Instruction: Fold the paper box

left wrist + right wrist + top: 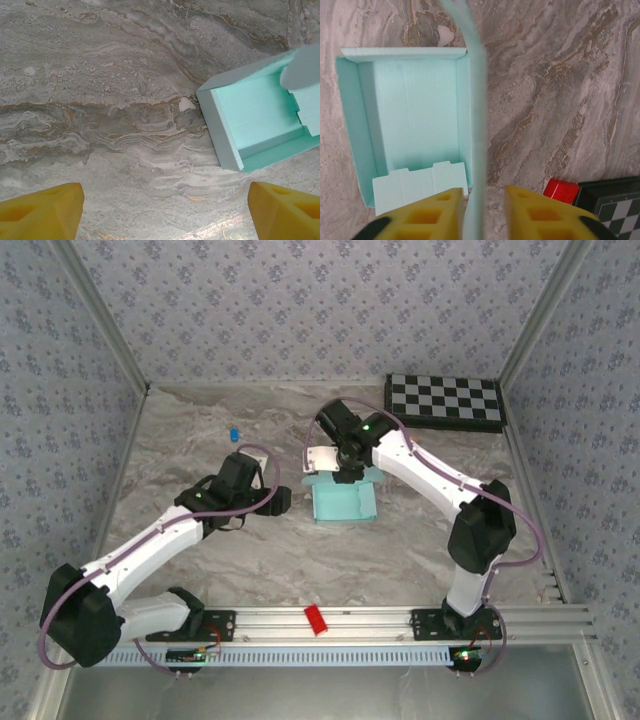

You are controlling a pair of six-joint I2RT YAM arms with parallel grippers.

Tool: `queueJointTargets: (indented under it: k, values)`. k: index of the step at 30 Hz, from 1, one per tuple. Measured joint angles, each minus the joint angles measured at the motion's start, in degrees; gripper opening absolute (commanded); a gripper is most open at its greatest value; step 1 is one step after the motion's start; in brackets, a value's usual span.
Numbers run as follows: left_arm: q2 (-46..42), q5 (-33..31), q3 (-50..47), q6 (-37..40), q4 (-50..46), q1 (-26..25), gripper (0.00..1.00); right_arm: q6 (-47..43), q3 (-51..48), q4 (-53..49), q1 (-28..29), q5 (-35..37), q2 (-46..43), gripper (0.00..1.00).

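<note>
Box [345,502] tray formed; lid [478,100] upright between fingers of my slightly spread right end effector [484,200]. Left end effector [165,212] spread, empty. Next: fold lid down, tuck.

We look down on a grey-and-brown marbled stone-pattern worktop [400,560]. Near its middle lies the pale light-blue card paper box [345,502], open-topped, with one flap raised. At two o'clock, by the far edge, lies a black-and-white checkerboard panel [445,400]. At ten o'clock, well apart, sits a small blue object [232,432].
</note>
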Motion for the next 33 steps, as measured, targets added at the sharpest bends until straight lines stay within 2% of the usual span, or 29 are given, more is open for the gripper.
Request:
queueJointTargets:
  k: [8, 18, 21, 27, 29, 33]
  values:
    - [0.4, 0.2, -0.4, 1.0, 0.6, 0.3, 0.85, 0.2, 1.4, 0.1, -0.1, -1.7, -0.7, 0.47]
    - [5.9, 2.4, -0.4, 9.2, 4.0, 1.7, 0.81, 3.8, 0.0, 3.5, -3.1, -3.5, -7.4, 0.48]
    - [6.2, 5.3, -0.5, 13.6, 6.5, 3.2, 0.81, 8.4, -4.2, 6.8, -4.7, -4.2, -12.1, 0.49]
    - [6.8, 15.7, -2.7, 21.6, 14.1, 9.7, 0.75, 24.4, -14.2, 12.2, -9.9, -5.6, -24.6, 0.53]
    - [7.4, 19.0, -4.0, 24.4, 16.6, 10.8, 0.74, 30.9, -17.7, 13.4, -12.1, -6.0, -28.7, 0.53]
    - [9.9, 24.9, -4.9, 30.1, 19.9, 11.6, 0.66, 42.4, -27.0, 15.2, -15.3, -6.9, -36.4, 0.54]
